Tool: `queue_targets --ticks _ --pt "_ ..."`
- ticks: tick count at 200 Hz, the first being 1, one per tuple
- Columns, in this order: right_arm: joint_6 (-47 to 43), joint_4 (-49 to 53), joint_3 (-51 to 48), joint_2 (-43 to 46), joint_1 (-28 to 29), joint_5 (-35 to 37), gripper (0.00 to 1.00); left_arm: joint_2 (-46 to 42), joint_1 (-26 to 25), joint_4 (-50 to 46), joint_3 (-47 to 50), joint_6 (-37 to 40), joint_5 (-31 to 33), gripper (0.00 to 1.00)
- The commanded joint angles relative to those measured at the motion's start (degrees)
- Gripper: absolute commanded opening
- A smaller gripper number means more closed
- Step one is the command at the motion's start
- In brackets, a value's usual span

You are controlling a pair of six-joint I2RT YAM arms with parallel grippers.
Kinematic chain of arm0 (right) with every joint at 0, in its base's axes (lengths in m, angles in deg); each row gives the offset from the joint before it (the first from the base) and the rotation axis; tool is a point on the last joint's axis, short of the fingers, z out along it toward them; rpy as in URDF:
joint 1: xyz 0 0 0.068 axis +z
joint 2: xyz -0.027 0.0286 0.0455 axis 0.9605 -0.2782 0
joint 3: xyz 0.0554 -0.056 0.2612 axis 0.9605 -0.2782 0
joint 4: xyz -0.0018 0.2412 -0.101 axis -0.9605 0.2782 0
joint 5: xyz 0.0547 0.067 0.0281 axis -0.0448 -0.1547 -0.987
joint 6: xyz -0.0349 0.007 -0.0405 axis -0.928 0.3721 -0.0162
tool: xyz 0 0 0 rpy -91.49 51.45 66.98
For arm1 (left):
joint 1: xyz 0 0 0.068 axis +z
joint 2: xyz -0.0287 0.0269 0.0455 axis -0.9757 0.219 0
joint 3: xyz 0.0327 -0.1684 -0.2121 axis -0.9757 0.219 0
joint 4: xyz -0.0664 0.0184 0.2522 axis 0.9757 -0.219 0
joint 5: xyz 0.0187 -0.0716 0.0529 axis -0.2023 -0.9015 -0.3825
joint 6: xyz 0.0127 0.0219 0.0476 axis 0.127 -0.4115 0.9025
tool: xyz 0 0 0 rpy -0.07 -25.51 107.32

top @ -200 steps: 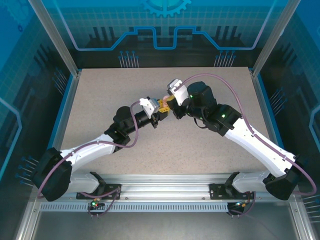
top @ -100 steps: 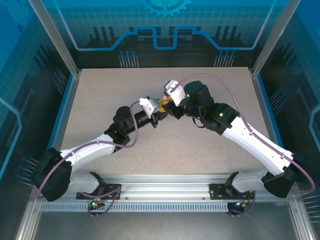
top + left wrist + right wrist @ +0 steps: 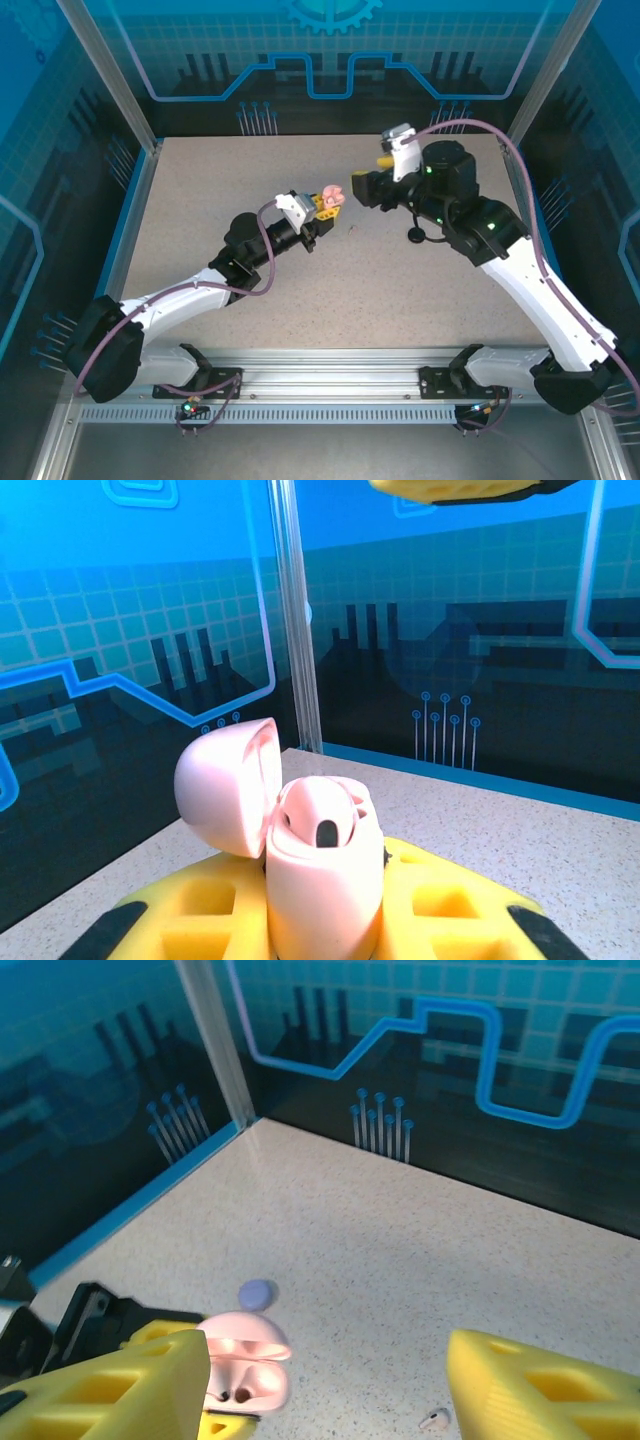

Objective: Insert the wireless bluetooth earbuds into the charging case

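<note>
My left gripper [image 3: 322, 205] is shut on the pale pink charging case [image 3: 322, 880], gripping its body between the yellow fingers [image 3: 190, 925]. The case stands upright with its lid [image 3: 228, 785] tipped open. A pale pink earbud [image 3: 322, 818] with a dark oval spot sits in its top. My right gripper [image 3: 328, 1365] hangs open and empty above and to the right of the case [image 3: 247, 1372], apart from it. Another pale earbud [image 3: 434, 1420] lies loose on the table, just right of the case [image 3: 352, 230].
A small lilac round thing [image 3: 257, 1293] lies on the speckled table [image 3: 400, 1230] just beyond the pink case. A small black round thing [image 3: 415, 236] rests under the right arm. Blue-patterned walls and a metal post [image 3: 215, 1040] close in the back.
My right gripper was at the case's mouth; it has opened and pulled back up and to the right. The left gripper and case have stayed put.
</note>
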Motion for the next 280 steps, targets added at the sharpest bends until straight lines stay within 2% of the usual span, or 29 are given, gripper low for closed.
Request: queue_targets --ticks 1,29,73,104,149,190,280 --pt "9.79 2.78 -1.28 0.18 -4.21 1.1 0.65 -0.67 -0.07 4.09 -0.16 -0.4 2.76 0.0" --pt "18.14 8.36 -3.13 -4.05 -8.89 1.34 0.65 -0.67 0.1 6.09 0.28 -0.05 6.32 0.0" --pt "29.36 11.45 -6.29 -16.69 -9.14 3.63 0.64 -0.4 0.71 8.31 -0.15 0.22 9.82 0.0" --pt "37.25 10.66 -5.83 -28.0 -9.12 1.25 0.61 -0.71 1.27 9.51 -0.12 -0.69 11.06 0.0" --pt "45.75 14.69 3.55 -43.05 -7.41 1.36 0.59 -2.24 1.77 9.72 0.71 -1.23 11.21 0.0" --pt "50.39 19.91 12.84 -52.68 -6.24 2.73 0.57 -3.7 2.3 10.45 1.99 -2.28 11.47 0.0" --pt "52.96 30.42 28.69 -64.3 -4.35 6.72 0.5 -6.03 4.48 11.32 3.93 -4.73 11.17 0.0"
